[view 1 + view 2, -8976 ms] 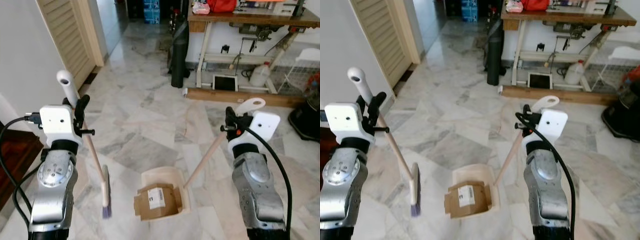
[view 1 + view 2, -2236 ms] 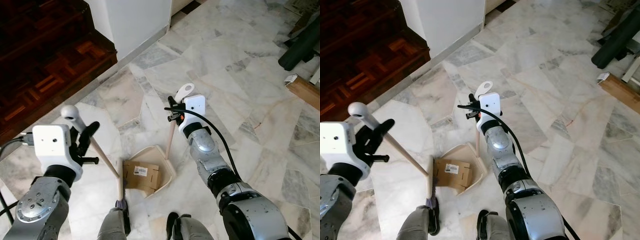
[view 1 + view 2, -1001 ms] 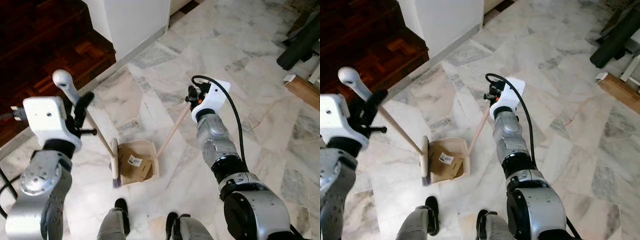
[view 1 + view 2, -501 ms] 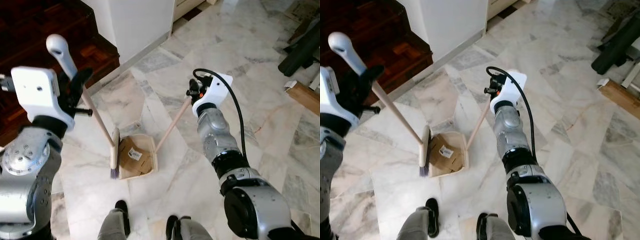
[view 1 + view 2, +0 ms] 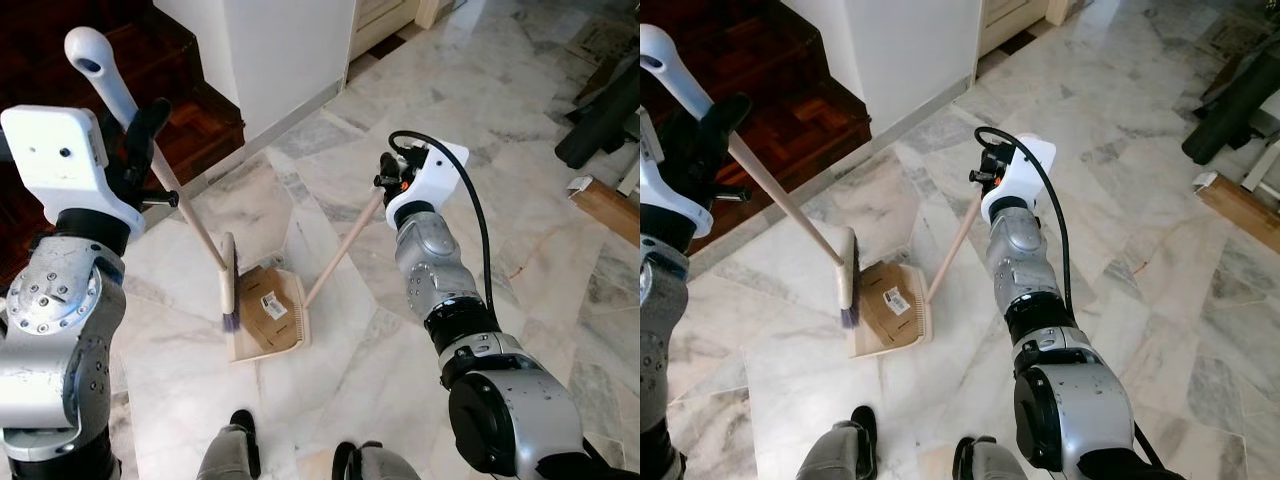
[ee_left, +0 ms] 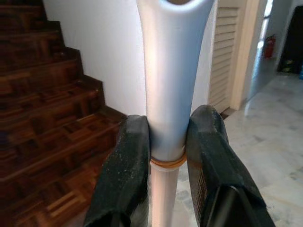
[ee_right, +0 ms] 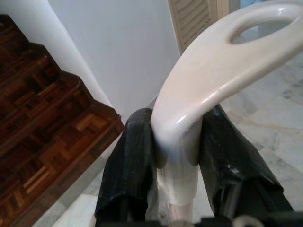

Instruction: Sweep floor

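At the bottom middle of the left eye view, the robot's own feet (image 5: 290, 462) stand on the marble floor (image 5: 560, 300). Just above them, a little left of center, the cream dustpan (image 5: 262, 318) lies flat on the floor so that things can slide into it. A flat piece of brown cardboard (image 5: 262, 306) with a white label already lies inside the pan. The broom head (image 5: 228, 296) stands at the left edge of the pan with its dark bristles down near the floor, likely to push the cardboard in and keep it there. The broom's wooden stick (image 5: 185, 215) slants up toward the upper left, where the left gripper (image 6: 166, 156) is pressed tight around the white broom handle (image 6: 165, 71), one black finger on each side, so the broom can be steered from high up. The dustpan's long stick (image 5: 340, 252) leans up to the right toward the middle of the frame, where the right gripper (image 7: 176, 156) squeezes the curved white dustpan handle (image 7: 213, 80) and holds the pan steady. It looks like the sweeping of this piece is nearly done. Farther off, at the upper left, dark wooden stairs (image 5: 190, 60) go up beside a white wall (image 5: 290, 50). At the far right edge lie a dark rolled thing (image 5: 600, 105) and a brown plank (image 5: 605, 195), well apart from the pan.
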`<state>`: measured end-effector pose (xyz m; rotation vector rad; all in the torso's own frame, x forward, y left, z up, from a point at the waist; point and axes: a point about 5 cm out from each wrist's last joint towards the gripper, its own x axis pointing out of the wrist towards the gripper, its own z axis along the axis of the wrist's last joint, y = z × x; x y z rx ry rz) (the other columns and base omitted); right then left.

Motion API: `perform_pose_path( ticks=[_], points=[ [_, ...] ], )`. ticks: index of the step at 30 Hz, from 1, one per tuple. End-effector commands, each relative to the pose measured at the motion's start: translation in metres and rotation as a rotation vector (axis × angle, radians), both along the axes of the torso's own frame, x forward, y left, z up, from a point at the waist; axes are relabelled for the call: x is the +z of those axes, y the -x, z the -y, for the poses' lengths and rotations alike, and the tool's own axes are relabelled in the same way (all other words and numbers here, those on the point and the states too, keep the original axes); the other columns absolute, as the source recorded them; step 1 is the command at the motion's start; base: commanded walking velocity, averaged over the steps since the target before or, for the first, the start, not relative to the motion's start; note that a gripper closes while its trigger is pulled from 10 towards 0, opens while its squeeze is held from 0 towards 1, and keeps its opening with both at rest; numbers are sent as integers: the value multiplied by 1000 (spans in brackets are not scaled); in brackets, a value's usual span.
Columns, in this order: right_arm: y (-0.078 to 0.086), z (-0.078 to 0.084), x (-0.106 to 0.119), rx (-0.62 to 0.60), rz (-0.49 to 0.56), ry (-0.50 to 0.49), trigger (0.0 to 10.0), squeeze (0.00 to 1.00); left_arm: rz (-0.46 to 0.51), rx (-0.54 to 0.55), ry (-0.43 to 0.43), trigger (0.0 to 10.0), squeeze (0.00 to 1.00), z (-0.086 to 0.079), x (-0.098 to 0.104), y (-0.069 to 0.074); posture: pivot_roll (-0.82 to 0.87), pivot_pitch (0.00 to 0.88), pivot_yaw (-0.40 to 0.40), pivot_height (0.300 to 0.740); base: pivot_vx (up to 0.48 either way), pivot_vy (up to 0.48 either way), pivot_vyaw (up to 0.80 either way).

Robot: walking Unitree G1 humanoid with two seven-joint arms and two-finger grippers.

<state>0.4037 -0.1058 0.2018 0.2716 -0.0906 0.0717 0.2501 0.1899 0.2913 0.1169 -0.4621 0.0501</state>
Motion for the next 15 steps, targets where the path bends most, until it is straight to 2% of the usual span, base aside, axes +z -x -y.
perform_pose_path(
  ticks=[1, 8, 11, 15],
  points=[
    [1, 2, 10, -10, 39, -35, 10000, 0, 49, 32, -12, 10000, 0, 0, 3, 4, 69, 169, -60, 740, 0, 0, 0],
    [4, 6, 14, -16, 59, -38, 10000, 0, 147, 174, -46, 10000, 0, -16, 16, 7, 61, 166, -60, 740, 0, 0, 0],
    [4, 6, 15, -15, 62, -34, 10000, 0, 183, 187, -58, 10000, 0, -16, 23, 8, 62, 162, -60, 740, 0, 0, 0],
    [7, 8, 14, -17, 61, -30, 10000, 0, 270, 180, -64, 10000, 0, -10, 44, 10, 63, 156, -63, 740, 0, 0, 0]
  ],
)
